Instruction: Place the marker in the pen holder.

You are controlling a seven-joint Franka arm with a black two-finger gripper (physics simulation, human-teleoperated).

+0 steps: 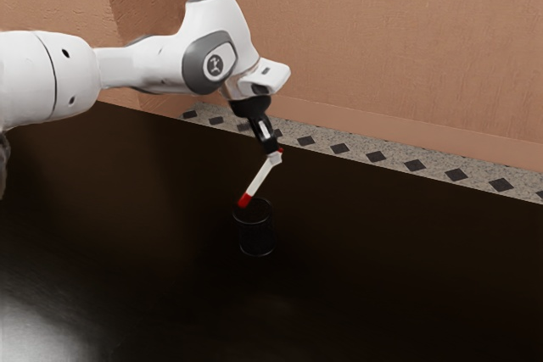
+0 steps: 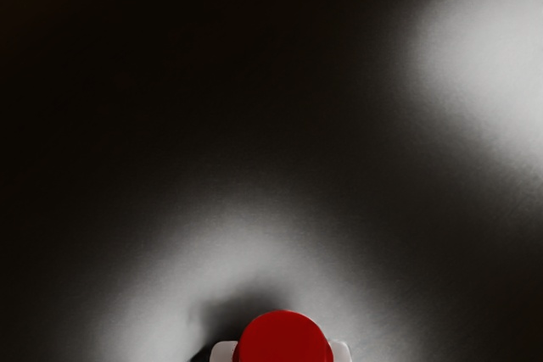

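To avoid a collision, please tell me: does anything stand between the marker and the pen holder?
Nothing visible stands between the marker, held tilted in the end effector, and the pen holder.

White rounded arm (image 1: 51, 78), grey joint cover (image 1: 193, 65) (round logo (image 1: 215, 64), dark-rimmed).

Red-and-white marker (image 1: 259, 179), black pen holder (image 1: 256, 236), diamond-patterned strip (image 1: 435, 167)

Beyond the pincer (image 1: 272, 157), the wall (image 1: 356, 48) is warmly, evenly lit; beneath it, the tabletop (image 1: 390, 269) is very dim, with 2 pale glare patches (image 2: 501, 48) in the wrist view, 1 nearer the pincer, holding perhaps a soft shadow (image 2: 246, 301).
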